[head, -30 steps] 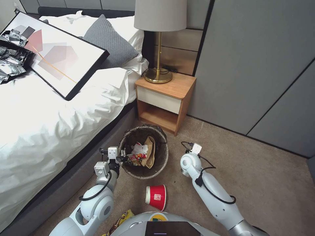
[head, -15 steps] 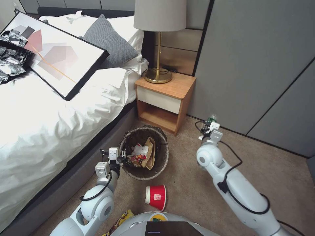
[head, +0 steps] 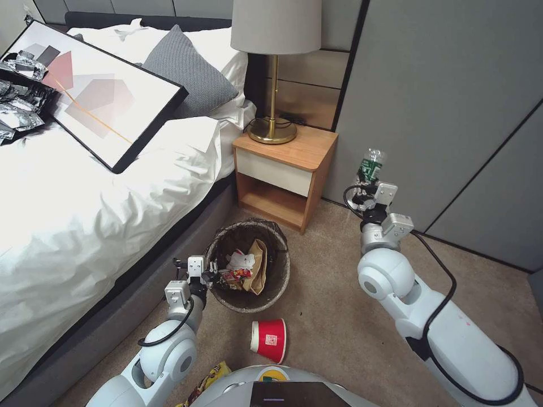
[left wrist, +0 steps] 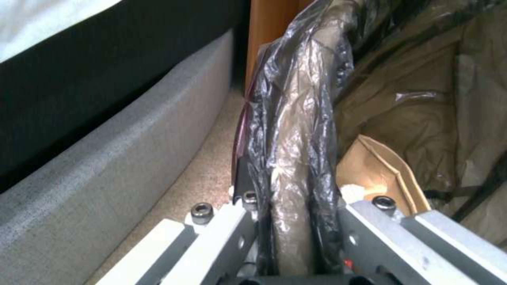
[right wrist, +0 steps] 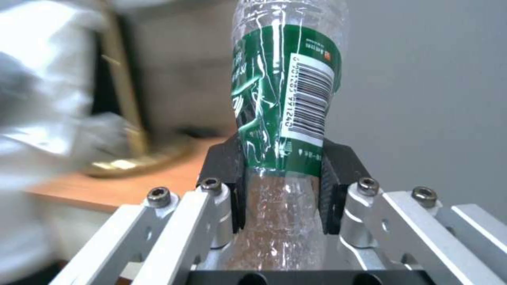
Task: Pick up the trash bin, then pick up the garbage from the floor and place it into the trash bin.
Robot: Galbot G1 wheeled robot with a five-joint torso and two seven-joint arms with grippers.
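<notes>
Right gripper (head: 369, 182): raised in front of the grey wall panel, to the right of the nightstand, clamped on the bottle (head: 370, 162); in the right wrist view its dark pads (right wrist: 334, 186) press both sides of the bottle's green label, just under the barcode.
Bottle: clear crinkled plastic, standing upright out of the right gripper (right wrist: 283, 192), well above the carpet and apart from the bin.
Left gripper (head: 210, 273): low beside the bed base, closed on the near-left rim of the trash bin (head: 277, 282); the left wrist view shows the bagged rim (left wrist: 296, 158) pinched between the two metal fingers (left wrist: 370, 225).
Trash bin: held up by its rim above the carpet in front of the nightstand (head: 305, 148), between the bed base and open floor, dark liner folded over its rim.
Inside the bin: crumpled brown paper bag (head: 258, 263), white tissue wad (head: 242, 259) and a red-and-yellow wrapper (head: 234, 276) near the left gripper.
Red paper cup (head: 270, 340): lying on its side on the carpet, just in front of the bin, mouth turned towards the robot's right.
Yellow snack wrapper (head: 207, 382): on the carpet at the robot's base, beside the left arm.
Bed (head: 73, 226): white duvet, a framed picture (head: 96, 93) lying across it near the pillows.
Lamp (head: 274, 68): brass stem, standing on the nightstand's top.
</notes>
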